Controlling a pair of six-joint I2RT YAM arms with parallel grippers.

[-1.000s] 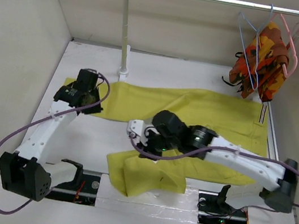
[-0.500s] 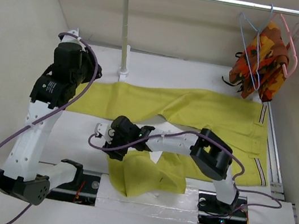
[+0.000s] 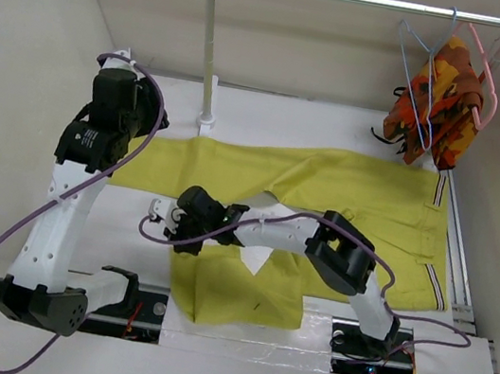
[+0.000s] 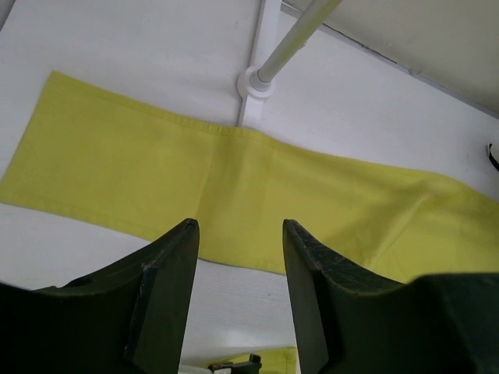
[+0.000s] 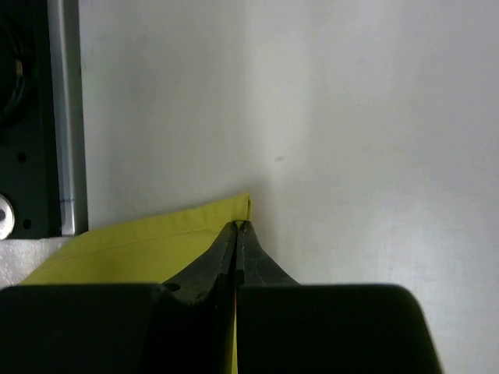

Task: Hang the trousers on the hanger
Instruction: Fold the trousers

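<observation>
The mustard yellow-green trousers lie spread on the white table, with the striped waistband at the right. One leg runs left along the back. The other leg is folded toward the front edge. My right gripper reaches far left and is shut on the hem corner of the near leg; its jaws are pressed together on the cloth edge. My left gripper is raised above the far leg's left end, open and empty, with that leg below it. The pale-blue wire hanger hangs on the rail at the back right.
A white rack post stands at the back left, with its base just beyond the far leg. A pink hanger with an orange patterned garment hangs beside the blue one. The arm bases and a metal strip line the front edge.
My right gripper has moved left, pulling the near leg's hem with it. My left arm rose from the far leg's end during the last second.
</observation>
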